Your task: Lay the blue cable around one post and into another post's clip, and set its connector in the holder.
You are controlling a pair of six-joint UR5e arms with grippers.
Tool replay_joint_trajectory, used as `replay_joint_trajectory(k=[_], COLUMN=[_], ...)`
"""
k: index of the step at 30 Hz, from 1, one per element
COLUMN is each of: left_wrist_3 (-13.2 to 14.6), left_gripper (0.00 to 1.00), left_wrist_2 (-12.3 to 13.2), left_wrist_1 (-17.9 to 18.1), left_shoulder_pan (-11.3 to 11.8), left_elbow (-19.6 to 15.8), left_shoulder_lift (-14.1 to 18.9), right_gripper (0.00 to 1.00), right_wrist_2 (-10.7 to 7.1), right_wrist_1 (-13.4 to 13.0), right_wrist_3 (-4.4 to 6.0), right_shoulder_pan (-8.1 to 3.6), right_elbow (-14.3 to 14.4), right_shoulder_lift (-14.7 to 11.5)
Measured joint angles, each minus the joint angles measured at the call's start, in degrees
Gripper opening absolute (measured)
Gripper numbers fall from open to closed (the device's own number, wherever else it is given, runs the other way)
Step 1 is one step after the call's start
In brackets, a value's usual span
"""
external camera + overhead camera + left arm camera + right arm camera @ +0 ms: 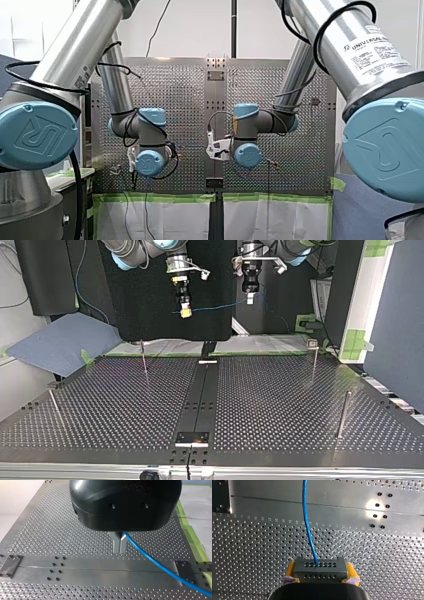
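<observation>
right gripper [320, 571]: yellow pads clamped on the connector [319, 566]
left gripper [119, 545]: metal fingers pinched on the blue cable [160, 565]
blue cable: spans both grippers, above the table [280, 405], at 12 o'clock in the top view

Top view, upper centre of frame: my right gripper [185, 313] hangs left of my left gripper [250, 300], with the cable [220, 305] strung between them, above the table's [280, 405] far edge. The connector [319, 569] sits in my right gripper.

Centre strip [205, 390] runs far to near.

Left of it: far-left post [144, 357], near-left post [54, 407]. Right of it: far-right post [314, 357], near-right post [342, 415].
</observation>
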Motion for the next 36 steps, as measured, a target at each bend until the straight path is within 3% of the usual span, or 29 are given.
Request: replay_joint_trajectory(k=[9,17,23,32,33,36], left_wrist_3=[0.0,0.0,0.0,0.0,0.0,-0.5], left_gripper=[0.0,0.0,0.0,0.0,0.05,0.05], left_wrist_2=[0.0,0.0,0.0,0.0,-0.01,-0.51], left_wrist_1=[0.02,0.02,0.02,0.02,0.02,0.48], left_shoulder_pan=[-0.02,-0.02,-0.02,-0.02,-0.03,-0.53], left_elbow=[-0.01,-0.01,-0.01,-0.01,0.0,0.49], left_shoulder_lift=[-0.01,-0.01,-0.01,-0.01,-0.02,-0.14], right_gripper=[0.0,0.0,0.0,0.0,0.0,0.0], right_wrist_2=[-0.1,-0.43,-0.44,-0.44,-0.44,-0.27], right_wrist_1=[0.12,3.34,5.96,6.41,6.41,6.66], right_wrist_3=[0.13,1.42,1.49,1.49,1.49,1.75], right_shoulder_pan=[0.13,2.04,2.18,2.2,2.2,2.41], right_elbow=[-0.13,-2.53,-2.79,-2.81,-2.81,-3.08], right_shoulder_lift=[0.06,0.24,0.26,0.26,0.26,0.03])
